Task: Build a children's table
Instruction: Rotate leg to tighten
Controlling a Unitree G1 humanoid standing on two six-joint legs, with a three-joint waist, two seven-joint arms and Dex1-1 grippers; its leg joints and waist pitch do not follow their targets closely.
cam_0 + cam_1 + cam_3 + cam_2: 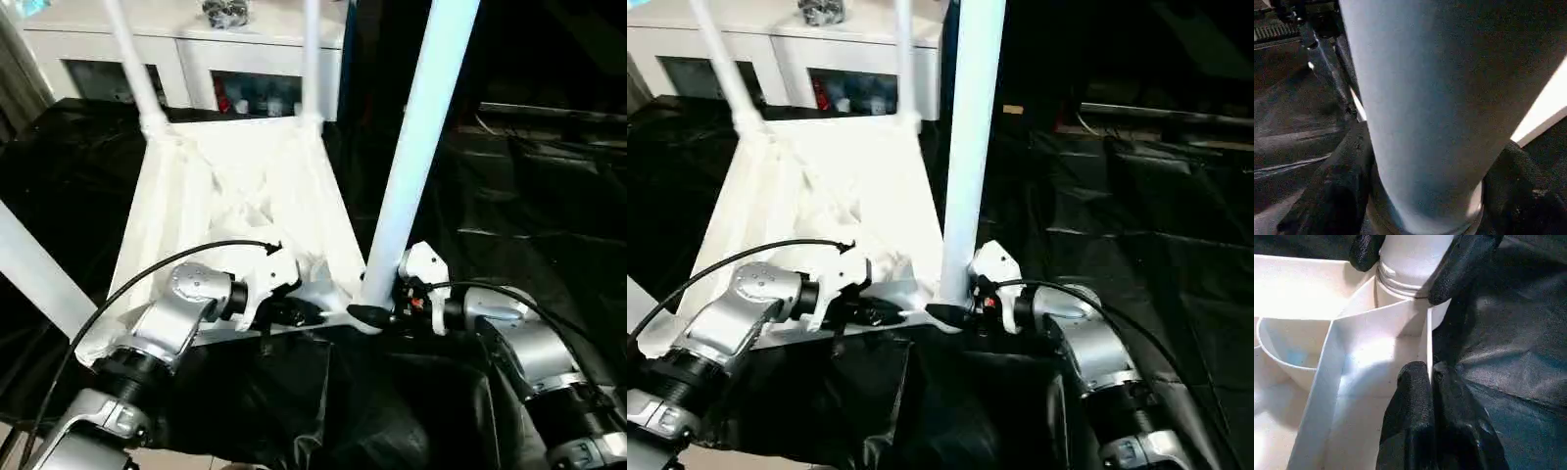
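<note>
You've got the tabletop (235,196) upside down at frame centre on the black-covered work table (549,196), ribbed underside up. Two legs (132,64) stand in the far corner sockets, upper left & upper centre; another leg (34,274) crosses the left edge. The near-right leg (416,137) rises from its socket at lower centre to the top edge. Your right gripper (377,311) sits w/ a black finger each side of that leg's base, grasping it. Your left gripper (1431,377), lower centre-left, is clenched on the tabletop's near rim, just beside that socket. White cabinet (186,49) along the top bg.
</note>
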